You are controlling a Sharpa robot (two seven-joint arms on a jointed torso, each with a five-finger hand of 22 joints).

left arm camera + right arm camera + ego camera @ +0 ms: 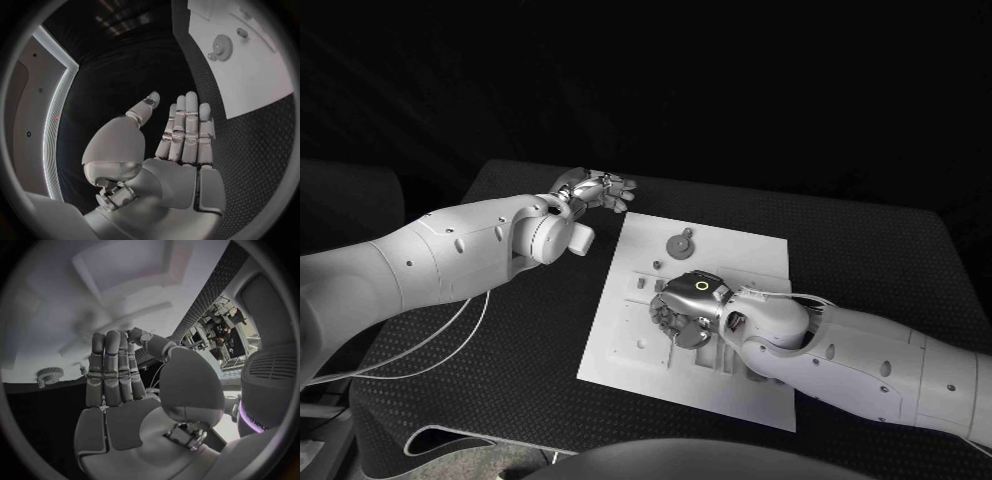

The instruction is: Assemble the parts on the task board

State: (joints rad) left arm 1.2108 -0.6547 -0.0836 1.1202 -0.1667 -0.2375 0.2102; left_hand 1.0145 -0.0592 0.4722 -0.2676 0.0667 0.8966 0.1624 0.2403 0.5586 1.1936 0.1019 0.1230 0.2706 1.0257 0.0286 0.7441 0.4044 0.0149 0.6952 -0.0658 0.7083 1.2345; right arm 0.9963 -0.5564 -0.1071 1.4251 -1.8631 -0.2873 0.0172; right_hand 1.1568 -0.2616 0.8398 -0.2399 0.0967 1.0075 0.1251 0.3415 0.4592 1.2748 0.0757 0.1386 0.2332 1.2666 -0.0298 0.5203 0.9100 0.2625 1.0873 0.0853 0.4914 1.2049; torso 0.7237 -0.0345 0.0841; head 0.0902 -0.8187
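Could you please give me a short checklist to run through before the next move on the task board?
1. Left robot hand free: ok, fingers straight, holding nothing.
2. Left robot hand off the task board: ok, it hovers beyond the far left corner.
3. Right robot hand over the board: ok.
4. Right robot hand holding a part: cannot tell, fingers lie together.
5. Gear-shaped part on the board's far end: ok, untouched.

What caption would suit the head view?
Right hand over the white board; left hand, fingers straight, beyond its far corner.
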